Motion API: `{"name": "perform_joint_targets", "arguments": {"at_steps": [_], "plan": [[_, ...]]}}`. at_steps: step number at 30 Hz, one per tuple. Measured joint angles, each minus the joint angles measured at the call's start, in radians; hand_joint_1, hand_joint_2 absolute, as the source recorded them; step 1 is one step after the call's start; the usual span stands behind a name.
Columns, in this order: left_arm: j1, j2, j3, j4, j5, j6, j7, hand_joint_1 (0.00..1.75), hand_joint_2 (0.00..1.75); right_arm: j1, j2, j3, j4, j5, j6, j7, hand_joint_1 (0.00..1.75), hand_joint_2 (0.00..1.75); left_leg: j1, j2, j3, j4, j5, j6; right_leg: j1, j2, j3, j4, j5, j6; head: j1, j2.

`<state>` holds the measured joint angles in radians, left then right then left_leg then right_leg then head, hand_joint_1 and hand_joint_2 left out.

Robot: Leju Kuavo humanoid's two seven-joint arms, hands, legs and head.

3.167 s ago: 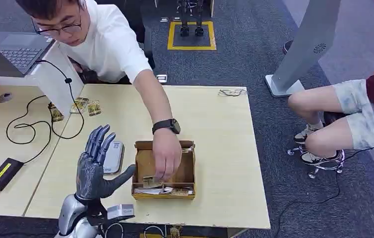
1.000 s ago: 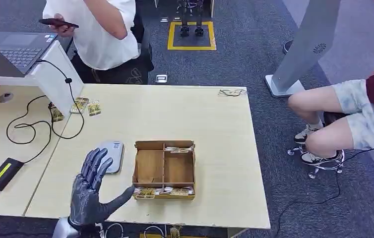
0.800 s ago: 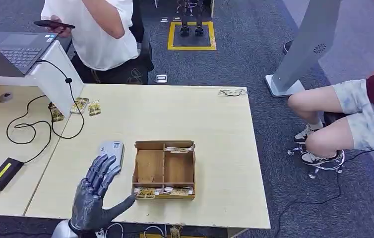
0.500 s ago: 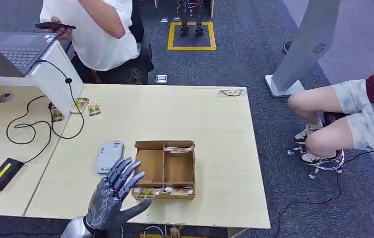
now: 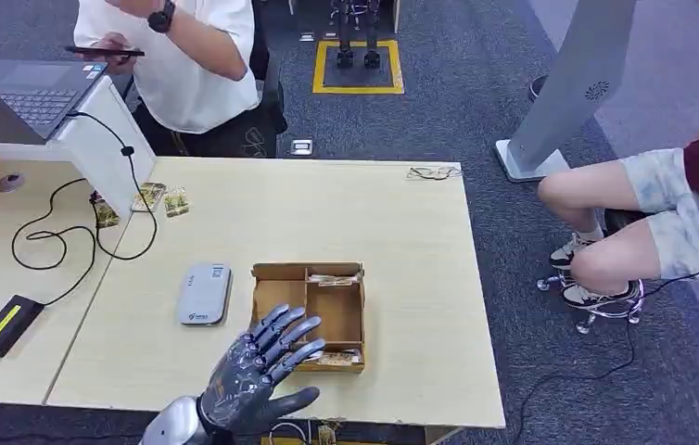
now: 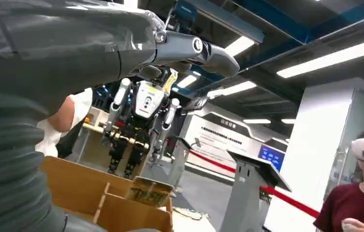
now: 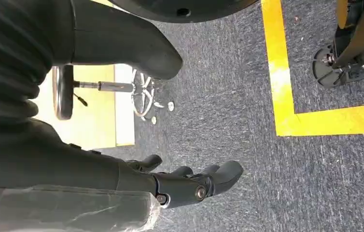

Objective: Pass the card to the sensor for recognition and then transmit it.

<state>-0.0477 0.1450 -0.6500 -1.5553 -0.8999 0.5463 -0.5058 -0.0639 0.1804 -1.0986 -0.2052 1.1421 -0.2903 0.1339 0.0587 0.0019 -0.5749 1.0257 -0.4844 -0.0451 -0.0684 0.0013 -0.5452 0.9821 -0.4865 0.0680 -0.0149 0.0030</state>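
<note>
Fingers (image 5: 283,334) of the left hand (image 5: 258,371): spread apart, extended forward, nothing between them; thumb splayed to the side. Position: above the near left part of the wooden box (image 5: 309,315), fingertips over its near compartments; contact with the box cannot be judged from the head view. Left wrist view: the box wall (image 6: 74,188) lies just beyond the hand, with a card (image 6: 148,191) standing tilted in a slot. Cards in box: one batch along the near edge (image 5: 336,357), another in the far compartment (image 5: 332,277); none lifted. Sensor (image 5: 204,293): flat grey reader, on the table (image 5: 401,232) just left of the box, apart from the hand. Right hand (image 7: 185,183): hanging over grey carpet beside a yellow floor marking, fingers loosely curled, empty as far as the angle allows. Surroundings: a person in a white shirt (image 5: 179,65) at the far table edge holding a phone; a seated person (image 5: 661,213) to the right; loose cards (image 5: 165,198) near the far left corner; black cable (image 5: 49,232). Step in hand, by judgement: reach toward the box, card not yet picked. Next move calls for lowering onto the near row, pinching a single thin card by its edge without taking its neighbours, then carrying it left to the sensor.
</note>
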Motion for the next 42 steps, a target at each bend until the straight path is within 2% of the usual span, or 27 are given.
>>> {"name": "perform_joint_targets", "arguments": {"at_steps": [10,13,16,19,24,26,38,42], "plan": [[-0.046,-0.005,-0.066,0.06,-0.048,-0.013,0.045,0.0,1.75,-0.001,0.0,0.002,0.0,0.002,0.002,-0.001,0.0,1.75,0.0,0.0,0.0,0.0,0.0,0.0,0.0,0.0,0.0,0.0,0.0,0.0,0.0,0.0],[-0.061,-0.008,-0.079,0.086,-0.104,-0.012,0.113,0.0,1.75,-0.001,0.0,0.002,0.0,0.002,0.002,0.002,0.0,1.75,0.0,0.0,0.0,0.0,0.0,0.0,0.0,0.0,0.0,0.0,0.0,0.0,0.0,0.0],[-0.069,-0.022,-0.083,0.115,-0.185,0.005,0.205,0.0,1.75,-0.001,0.0,0.002,0.0,0.002,0.002,0.005,0.0,1.75,0.0,0.0,0.0,0.0,0.0,0.0,0.0,0.0,0.0,0.0,0.0,0.0,0.0,0.0],[-0.082,-0.03,-0.087,0.142,-0.24,0.019,0.266,0.0,1.75,-0.001,0.0,0.002,0.0,0.002,0.002,0.01,0.0,1.75,0.0,0.0,0.0,0.0,0.0,0.0,0.0,0.0,0.0,0.0,0.0,0.0,0.0,0.0],[-0.104,-0.044,-0.088,0.179,-0.425,0.047,0.436,0.0,1.75,-0.001,0.0,0.002,0.0,0.002,0.002,0.013,0.0,1.75,0.0,0.0,0.0,0.0,0.0,0.0,0.0,0.0,0.0,0.0,0.0,0.0,0.0,0.0],[-0.112,-0.05,-0.088,0.192,-0.466,0.053,0.481,0.0,1.75,-0.001,0.0,0.002,0.0,0.001,0.002,0.013,0.0,1.75,0.0,0.0,0.0,0.0,0.0,0.0,0.0,0.0,0.0,0.0,0.0,0.0,0.001,0.0],[-0.109,-0.083,-0.08,0.207,-0.473,0.126,0.575,0.0,1.75,-0.001,0.0,-0.001,0.0,-0.012,-0.003,0.027,0.0,1.75,0.0,0.0,-0.001,0.0,0.0,0.0,0.0,0.0,0.0,0.0,0.0,0.0,0.0,0.0],[-0.107,-0.09,-0.071,0.207,-0.473,0.13,0.575,0.0,1.75,-0.001,0.0,-0.002,0.0,-0.018,-0.004,0.027,0.0,1.75,0.0,0.0,0.0,0.0,0.0,0.0,0.0,0.0,0.0,0.0,0.0,0.0,0.0,0.0]]}}
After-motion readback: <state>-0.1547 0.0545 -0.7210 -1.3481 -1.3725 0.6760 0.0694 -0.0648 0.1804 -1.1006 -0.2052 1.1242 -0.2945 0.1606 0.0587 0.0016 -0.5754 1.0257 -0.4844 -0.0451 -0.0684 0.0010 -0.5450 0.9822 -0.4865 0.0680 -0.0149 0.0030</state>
